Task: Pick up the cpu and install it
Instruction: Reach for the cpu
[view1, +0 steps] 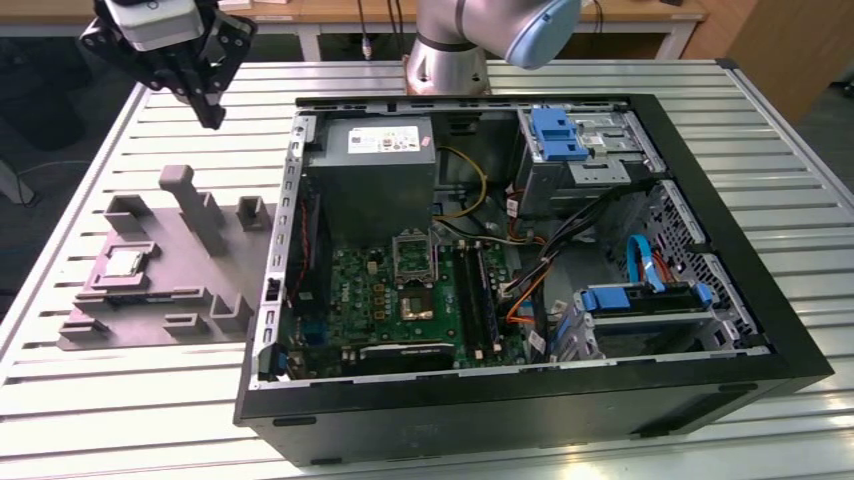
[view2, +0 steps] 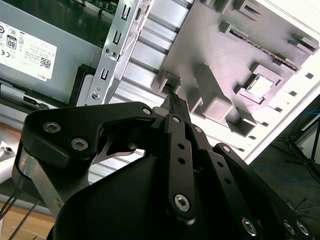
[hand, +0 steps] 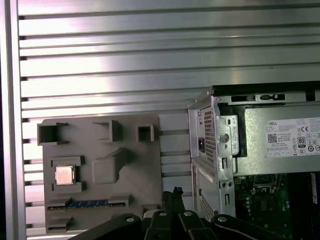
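Cpu (view1: 127, 262) lies flat in a pocket of the grey holder (view1: 154, 302) beside the computer case (view1: 534, 425), at about seven o'clock from the claw (view1: 210, 118) in the exterior view, well apart from it, claw fingers pinched together on nothing.

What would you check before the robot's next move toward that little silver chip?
1. The cpu lies flat in its grey tray: ok.
2. Nothing covers the cpu: ok.
3. The tool holds nothing: ok.
4. The tool is lined up over the cpu: not ok, it hangs off to one side.
5. The tool is open for a grasp: not ok, shut.
6. The socket in the computer case is ready: cannot tell.
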